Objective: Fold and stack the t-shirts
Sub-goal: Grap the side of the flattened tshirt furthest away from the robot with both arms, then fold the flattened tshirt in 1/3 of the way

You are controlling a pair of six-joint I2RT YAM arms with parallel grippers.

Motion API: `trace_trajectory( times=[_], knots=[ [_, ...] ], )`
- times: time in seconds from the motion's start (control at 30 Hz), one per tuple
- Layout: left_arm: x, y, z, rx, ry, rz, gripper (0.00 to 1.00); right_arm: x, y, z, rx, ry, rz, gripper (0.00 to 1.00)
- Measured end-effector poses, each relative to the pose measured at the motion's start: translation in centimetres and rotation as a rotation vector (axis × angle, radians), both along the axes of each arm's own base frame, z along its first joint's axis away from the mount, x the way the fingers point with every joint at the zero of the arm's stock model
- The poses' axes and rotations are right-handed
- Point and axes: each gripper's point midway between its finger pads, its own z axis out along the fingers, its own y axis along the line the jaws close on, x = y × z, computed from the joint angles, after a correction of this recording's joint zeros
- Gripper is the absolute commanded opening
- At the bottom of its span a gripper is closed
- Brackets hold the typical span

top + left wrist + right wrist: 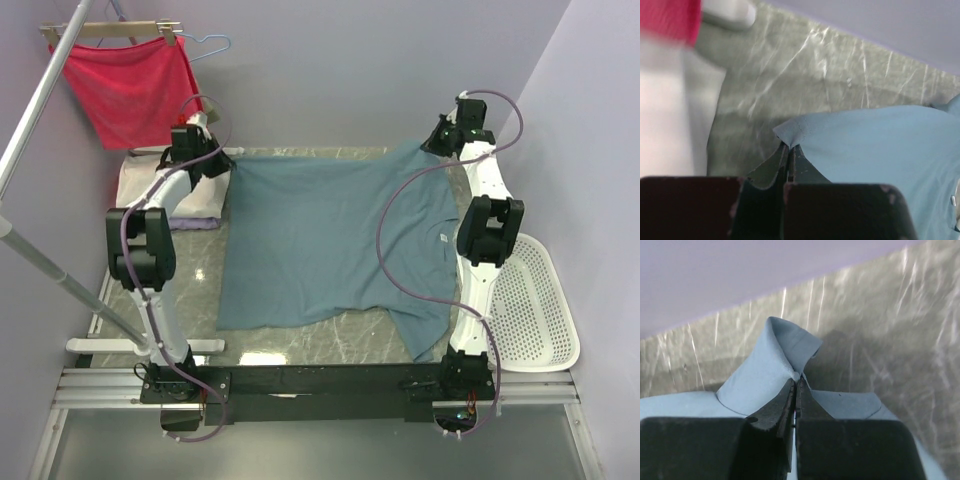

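Observation:
A teal-blue t-shirt (320, 235) is spread out over the marble table, its far edge held up off it by both my grippers. My left gripper (222, 160) is shut on the shirt's far left corner; in the left wrist view the corner of the t-shirt (805, 131) puckers right at the tips of my left gripper (790, 146). My right gripper (432, 145) is shut on the far right corner; in the right wrist view a peak of the t-shirt (780, 360) rises from the tips of my right gripper (796, 380). Folded cream-white and pale lavender t-shirts (148, 185) are stacked at the far left.
A red cloth (130, 85) hangs on a wooden hanger at the back left, beside a slanted metal rail (40, 100). A white perforated basket (535, 305) sits at the table's right edge. The lilac wall stands close behind both grippers.

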Motion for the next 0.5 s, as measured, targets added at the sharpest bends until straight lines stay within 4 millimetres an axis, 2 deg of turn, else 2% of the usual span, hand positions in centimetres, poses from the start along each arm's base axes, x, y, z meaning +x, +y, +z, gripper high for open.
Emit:
trace_trajectory(
  times=[0.13, 0.2, 0.3, 0.4, 0.5],
  knots=[
    [3.1, -0.2, -1.1, -0.022, -0.008, -0.047, 0.01, 0.8, -0.3, 1.2, 0.005, -0.052, 0.005, 0.0],
    [3.7, -0.3, -2.5, -0.037, 0.006, -0.063, 0.01, 1.1, 0.0, 1.7, 0.016, -0.074, 0.023, 0.0],
    [3.1, -0.4, -4.7, -0.058, 0.049, -0.083, 0.01, 1.3, 0.7, 2.0, 0.037, -0.096, 0.057, 0.0],
    [1.8, -0.8, -5.9, -0.082, 0.07, -0.098, 0.01, 0.9, 1.4, 1.7, 0.057, -0.098, 0.087, 0.0],
    [-0.7, -1.3, -6.9, -0.112, 0.104, -0.106, 0.01, -1.3, 1.9, -0.2, 0.075, -0.033, 0.097, 0.0]
  ],
)
